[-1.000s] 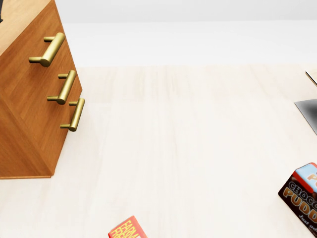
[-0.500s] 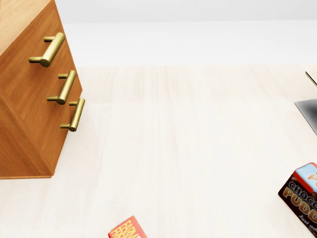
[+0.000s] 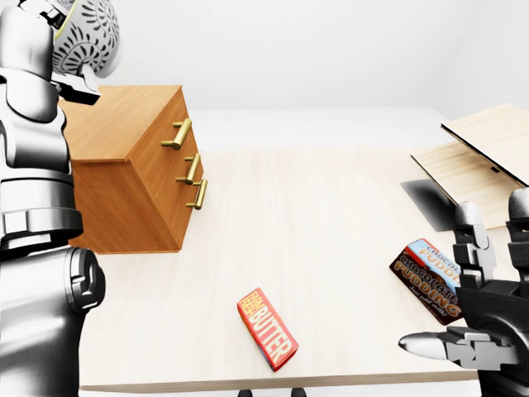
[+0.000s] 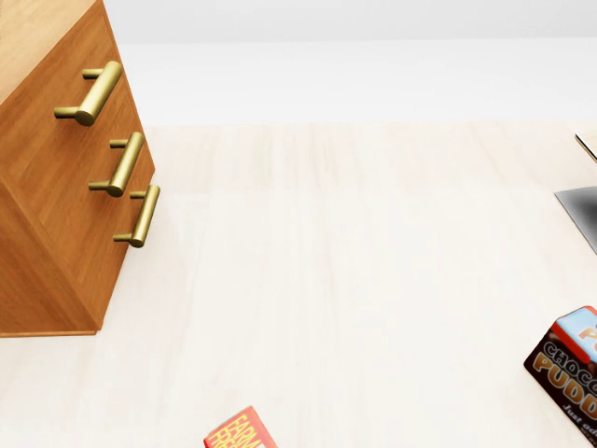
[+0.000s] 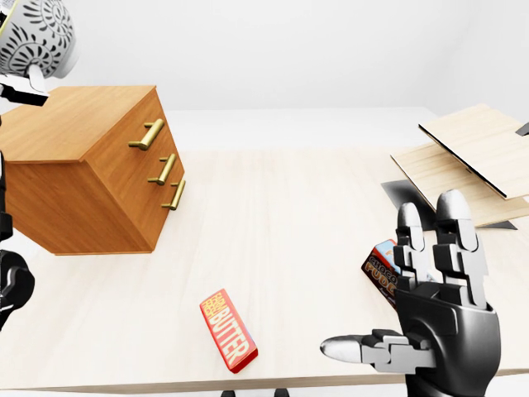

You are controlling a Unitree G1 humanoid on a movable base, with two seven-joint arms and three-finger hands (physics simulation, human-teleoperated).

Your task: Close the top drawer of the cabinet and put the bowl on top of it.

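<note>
The wooden cabinet stands at the left of the table, and its top drawer front with the brass handle lies flush with the two below. A grey patterned bowl hangs in the air above the cabinet's left end. My left hand is shut on the bowl's rim, its arm filling the left edge of the left-eye view. My right hand hovers open at the lower right with its fingers spread, holding nothing. The head view shows the cabinet's top and drawer fronts, not the bowl or either hand.
A red butter box lies near the table's bottom edge. Just beyond my right hand sits a chocolate pudding box. Light wooden boards lean at the right edge of the table.
A small dark shape at the head view's top left edge has slipped out of the picture. The cabinet and boxes have not moved.
</note>
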